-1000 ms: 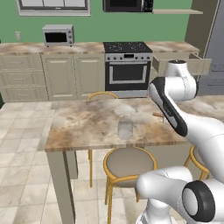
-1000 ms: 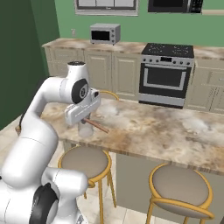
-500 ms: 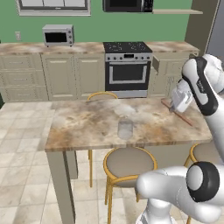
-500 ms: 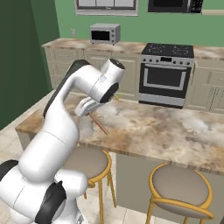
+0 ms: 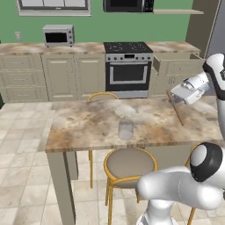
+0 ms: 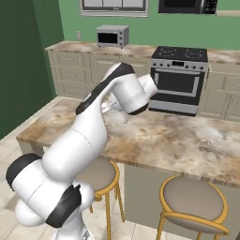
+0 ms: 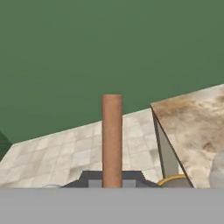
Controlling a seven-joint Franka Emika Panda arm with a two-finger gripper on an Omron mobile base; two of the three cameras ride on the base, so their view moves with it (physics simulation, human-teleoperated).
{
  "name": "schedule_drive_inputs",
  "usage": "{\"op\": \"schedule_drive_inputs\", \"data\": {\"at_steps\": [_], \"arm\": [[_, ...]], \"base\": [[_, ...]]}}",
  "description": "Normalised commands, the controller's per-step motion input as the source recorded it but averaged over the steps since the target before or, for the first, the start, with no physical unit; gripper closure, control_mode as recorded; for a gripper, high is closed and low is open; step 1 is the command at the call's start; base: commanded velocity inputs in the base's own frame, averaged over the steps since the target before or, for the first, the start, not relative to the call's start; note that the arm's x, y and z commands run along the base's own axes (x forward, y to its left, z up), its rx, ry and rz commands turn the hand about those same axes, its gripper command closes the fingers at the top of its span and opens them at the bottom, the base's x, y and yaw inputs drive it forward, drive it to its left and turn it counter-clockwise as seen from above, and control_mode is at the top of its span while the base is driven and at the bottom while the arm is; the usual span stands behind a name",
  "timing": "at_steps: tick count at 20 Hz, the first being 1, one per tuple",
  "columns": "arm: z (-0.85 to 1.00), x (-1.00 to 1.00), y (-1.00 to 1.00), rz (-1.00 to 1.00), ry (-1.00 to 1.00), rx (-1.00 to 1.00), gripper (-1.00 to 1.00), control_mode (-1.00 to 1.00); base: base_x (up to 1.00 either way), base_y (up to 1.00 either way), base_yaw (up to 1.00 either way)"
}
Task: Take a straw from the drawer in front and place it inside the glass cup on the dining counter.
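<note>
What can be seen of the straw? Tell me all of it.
The straw is a thin, straight, reddish-brown stick, plain and matte, with no bend or markings. The shut gripper holds it near one end, so most of its length sticks out. In the left base view it hangs tilted above the far right part of the dining counter, well to the right of the glass cup. In the hand view it rises straight up from between the fingertips.
</note>
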Motion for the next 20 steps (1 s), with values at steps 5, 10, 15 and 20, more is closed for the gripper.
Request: {"op": "schedule_drive_inputs", "data": {"at_steps": [5,10,15,20], "arm": [[0.00,0.15,0.08,0.06,-0.06,0.28,1.00,-1.00],[0.00,0.19,0.16,0.02,-0.10,0.15,1.00,-1.00],[0.05,0.07,0.35,0.00,-0.07,0.00,1.00,-1.00],[0.02,0.07,0.26,0.00,-0.04,0.00,1.00,-1.00]], "base": [[0.00,0.00,0.00],[0.00,0.00,0.00],[0.00,0.00,0.00],[0.00,0.00,0.00]]}}
